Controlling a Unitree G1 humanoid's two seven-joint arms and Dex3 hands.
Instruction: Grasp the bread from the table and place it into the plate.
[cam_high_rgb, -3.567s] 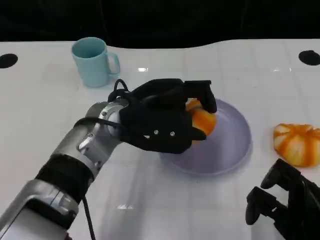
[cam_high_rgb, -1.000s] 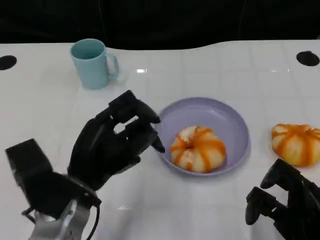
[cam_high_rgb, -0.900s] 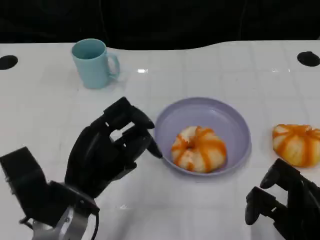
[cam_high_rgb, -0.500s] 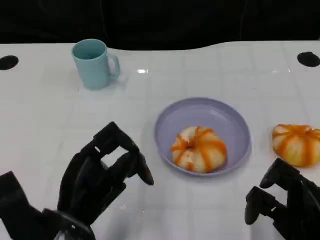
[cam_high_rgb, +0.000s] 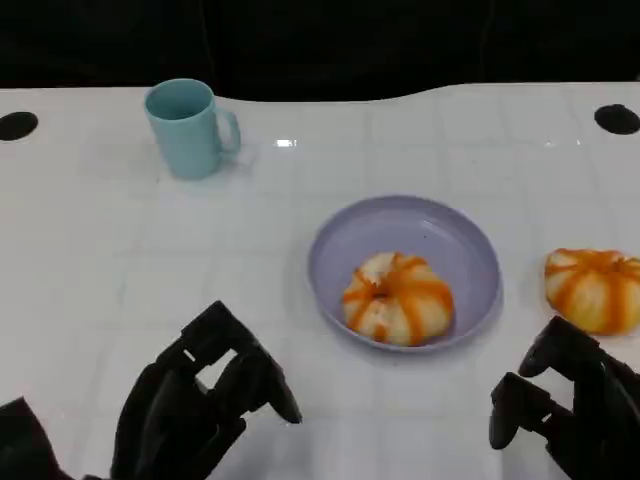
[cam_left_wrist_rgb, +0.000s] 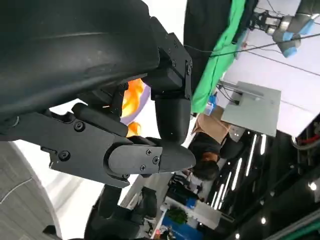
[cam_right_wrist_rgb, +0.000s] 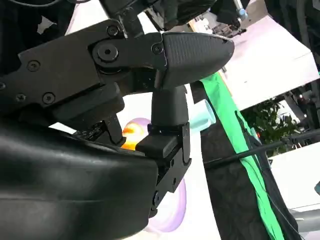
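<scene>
Surface: white glossy table (cam_high_rgb: 300, 270) against a black backdrop.
Bread: one orange-striped bun (cam_high_rgb: 397, 297) lies inside the lavender plate (cam_high_rgb: 470, 240), toward its 6 o'clock rim; a second striped bun (cam_high_rgb: 594, 288) sits on the table at the plate's 3 o'clock, apart from it.
Risk: judging by the layout, the right hand (cam_high_rgb: 570, 415) is near the loose bun; a careless reach could knock it off the table edge or nudge the plate.
Left hand (cam_high_rgb: 205, 405): low at 7 o'clock, fingers nearly closed, holding nothing.
Right hand: at 5 o'clock, fingers nearly closed, empty.
Cup: teal mug (cam_high_rgb: 188, 127) at 11 o'clock, well apart.
</scene>
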